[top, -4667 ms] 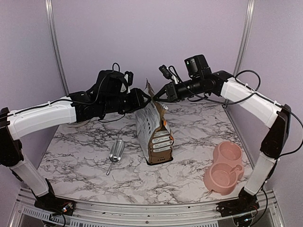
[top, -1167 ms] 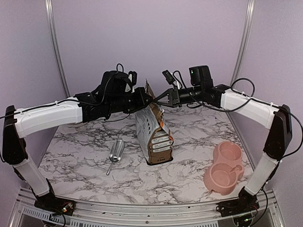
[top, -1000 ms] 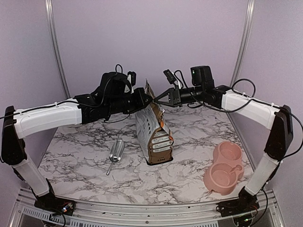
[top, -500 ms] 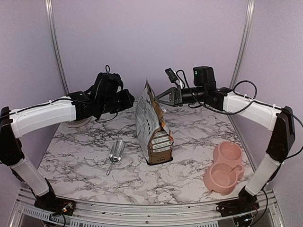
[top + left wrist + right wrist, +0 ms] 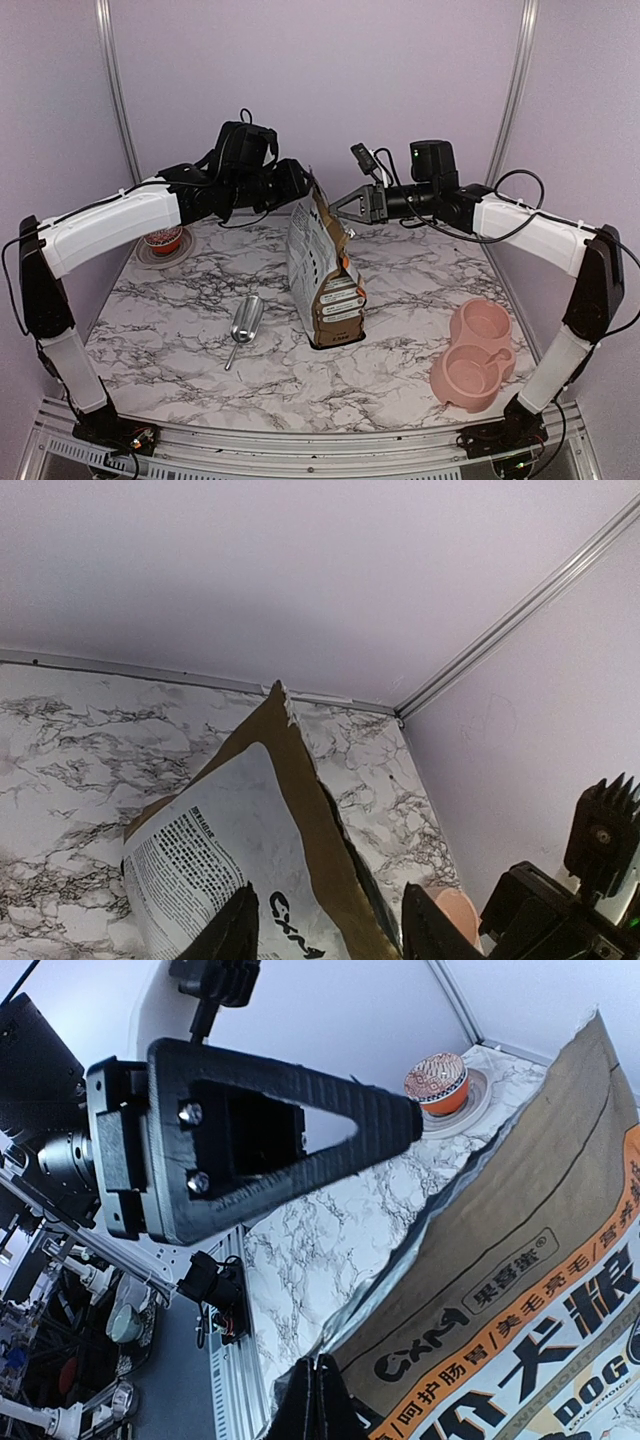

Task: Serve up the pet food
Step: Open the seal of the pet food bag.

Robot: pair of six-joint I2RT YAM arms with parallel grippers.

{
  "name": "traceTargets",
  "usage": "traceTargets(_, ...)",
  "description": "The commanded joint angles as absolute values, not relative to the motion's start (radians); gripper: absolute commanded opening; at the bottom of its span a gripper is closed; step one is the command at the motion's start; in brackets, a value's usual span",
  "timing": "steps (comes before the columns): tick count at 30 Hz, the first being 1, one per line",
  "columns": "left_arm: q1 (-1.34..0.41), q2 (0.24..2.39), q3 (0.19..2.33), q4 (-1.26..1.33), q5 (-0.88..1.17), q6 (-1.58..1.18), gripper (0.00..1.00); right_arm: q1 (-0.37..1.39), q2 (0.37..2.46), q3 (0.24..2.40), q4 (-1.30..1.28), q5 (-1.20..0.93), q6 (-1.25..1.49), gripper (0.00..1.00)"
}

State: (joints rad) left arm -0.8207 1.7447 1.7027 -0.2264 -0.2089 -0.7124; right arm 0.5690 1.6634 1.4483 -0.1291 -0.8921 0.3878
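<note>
Left jaws stood half open, empty, at bag (image 5: 325,280) top; right jaws closed on its lip. Kibble unseen, presumably inside. I worried one-sided pull would tip it.

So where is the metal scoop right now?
In the top view the scoop lies on the table, just left of the standing bag, on the left arm's side.

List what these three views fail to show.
Kibble: hidden inside the bag in every view.
Left gripper: fingers cut off by the left wrist view's bottom edge.
Right gripper: whether it pinches the bag's rim is unclear; its own fingers cover the contact, right wrist view.
Small bowl: contents too small to tell, top view.
</note>
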Motion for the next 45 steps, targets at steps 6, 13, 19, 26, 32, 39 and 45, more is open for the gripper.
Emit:
traceTargets(6, -0.821, 1.807, 1.783, -0.351, -0.141, -0.721, 0.45, 0.563, 1.632, 1.454, -0.164, -0.94, 0.349, 0.0)
traceTargets(13, -0.826, 1.814, 1.796, -0.353, -0.142, -0.718, 0.45, 0.564, 1.634, 1.453, -0.166, -0.944, 0.344, 0.0)
traceTargets(19, -0.836, 1.788, 1.796, -0.355, -0.179, -0.717, 0.46, 0.564, 1.643, 1.45, -0.181, -0.926, 0.336, 0.0)
traceTargets(26, -0.841, 1.791, 1.798, -0.355, -0.179, -0.716, 0.46, 0.564, 1.649, 1.453, -0.187, -0.916, 0.332, 0.0)
traceTargets(32, -0.848, 1.772, 1.792, -0.355, -0.206, -0.715, 0.46, 0.563, 1.655, 1.454, -0.203, -0.892, 0.321, 0.0)
traceTargets(39, -0.851, 1.769, 1.79, -0.356, -0.21, -0.716, 0.46, 0.564, 1.658, 1.455, -0.204, -0.89, 0.321, 0.0)
traceTargets(45, -0.857, 1.759, 1.789, -0.357, -0.231, -0.715, 0.46, 0.564, 1.655, 1.46, -0.211, -0.884, 0.316, 0.0)
